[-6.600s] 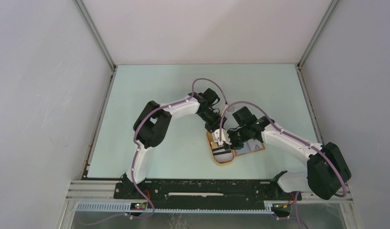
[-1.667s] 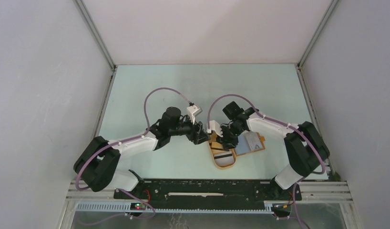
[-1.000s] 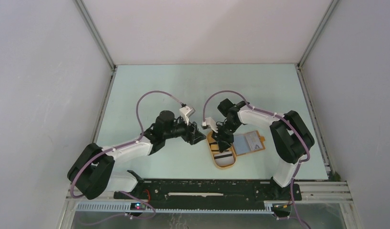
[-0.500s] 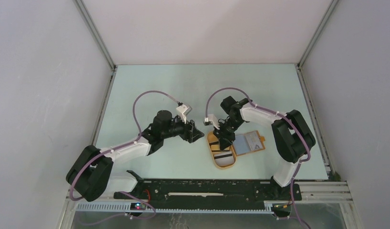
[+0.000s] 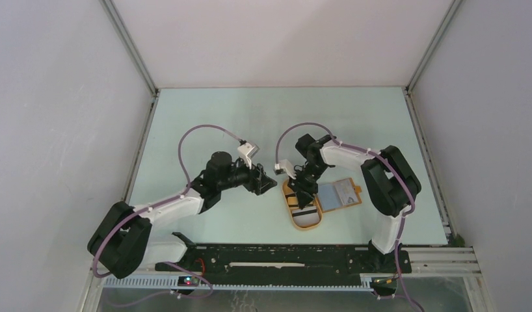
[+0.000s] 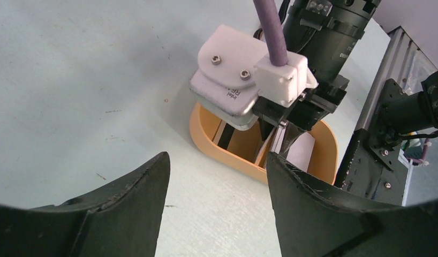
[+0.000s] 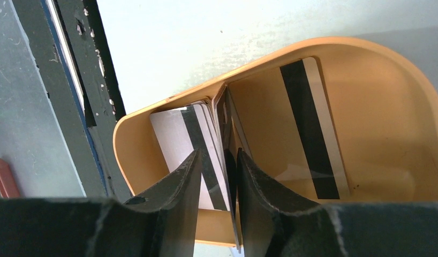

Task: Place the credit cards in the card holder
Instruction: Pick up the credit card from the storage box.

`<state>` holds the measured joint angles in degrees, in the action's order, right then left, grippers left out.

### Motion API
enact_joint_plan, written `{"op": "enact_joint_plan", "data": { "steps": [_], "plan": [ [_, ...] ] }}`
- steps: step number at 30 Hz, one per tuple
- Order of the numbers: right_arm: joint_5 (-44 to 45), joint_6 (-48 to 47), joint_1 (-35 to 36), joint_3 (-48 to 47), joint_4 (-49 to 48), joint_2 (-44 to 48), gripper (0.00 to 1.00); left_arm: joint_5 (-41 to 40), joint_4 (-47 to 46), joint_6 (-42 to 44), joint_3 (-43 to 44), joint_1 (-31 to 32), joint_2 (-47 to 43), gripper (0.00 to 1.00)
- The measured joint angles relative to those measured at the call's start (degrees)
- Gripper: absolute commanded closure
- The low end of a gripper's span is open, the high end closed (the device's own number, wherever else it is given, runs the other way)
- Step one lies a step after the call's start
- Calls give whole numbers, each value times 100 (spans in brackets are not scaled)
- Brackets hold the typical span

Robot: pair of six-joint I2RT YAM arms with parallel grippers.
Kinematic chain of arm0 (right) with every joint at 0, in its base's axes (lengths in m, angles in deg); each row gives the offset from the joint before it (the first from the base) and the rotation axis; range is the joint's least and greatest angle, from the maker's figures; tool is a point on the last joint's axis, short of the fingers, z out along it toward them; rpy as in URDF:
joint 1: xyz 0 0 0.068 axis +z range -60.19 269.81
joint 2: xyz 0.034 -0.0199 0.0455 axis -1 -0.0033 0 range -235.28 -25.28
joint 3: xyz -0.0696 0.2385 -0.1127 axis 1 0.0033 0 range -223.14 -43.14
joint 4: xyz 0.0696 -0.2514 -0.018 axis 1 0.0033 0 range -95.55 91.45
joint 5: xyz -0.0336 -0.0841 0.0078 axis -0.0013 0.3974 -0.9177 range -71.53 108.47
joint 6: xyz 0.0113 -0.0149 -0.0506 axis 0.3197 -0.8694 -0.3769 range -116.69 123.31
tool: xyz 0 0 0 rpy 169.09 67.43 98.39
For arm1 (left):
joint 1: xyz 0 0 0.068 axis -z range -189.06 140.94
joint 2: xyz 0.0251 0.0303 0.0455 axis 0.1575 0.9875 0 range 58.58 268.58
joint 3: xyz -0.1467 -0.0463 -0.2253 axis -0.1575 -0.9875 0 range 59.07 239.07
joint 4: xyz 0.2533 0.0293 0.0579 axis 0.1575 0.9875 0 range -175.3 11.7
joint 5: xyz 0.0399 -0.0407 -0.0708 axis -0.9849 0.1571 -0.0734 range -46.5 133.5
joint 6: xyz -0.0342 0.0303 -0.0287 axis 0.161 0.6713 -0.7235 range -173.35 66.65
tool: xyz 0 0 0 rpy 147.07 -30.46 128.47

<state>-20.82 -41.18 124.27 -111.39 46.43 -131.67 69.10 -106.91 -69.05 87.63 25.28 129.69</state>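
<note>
The right gripper (image 7: 218,158) reaches down into the oval orange tray (image 7: 168,101), its jaws partly closed with a thin sheaf of credit cards (image 7: 223,134) on edge between them. I cannot tell whether the pads press on the sheaf, nor how many cards it holds.

The right wrist view shows the rest of the tray: one black-striped card (image 7: 313,139) flat on its floor and one leaning card (image 7: 174,139) at its end.

The left gripper (image 6: 217,160) hangs wide open and holds nothing, facing the tray.

Only the top view shows the one card holder (image 5: 338,195). It lies open and orange-tan just right of the tray, nearer the worktop's (image 5: 250,117) near edge than its far one.
</note>
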Motion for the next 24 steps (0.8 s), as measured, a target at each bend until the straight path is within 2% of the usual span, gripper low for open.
{"op": "enact_joint_plan", "data": {
  "steps": [13,24],
  "plan": [
    [-85,7,-17,-243,254,-22,71,-4,-15,-85,-162,-81,-155,29],
    [-166,-17,-61,-243,372,-2,70,0,-15,-87,-162,-114,-179,29]
  ]
}}
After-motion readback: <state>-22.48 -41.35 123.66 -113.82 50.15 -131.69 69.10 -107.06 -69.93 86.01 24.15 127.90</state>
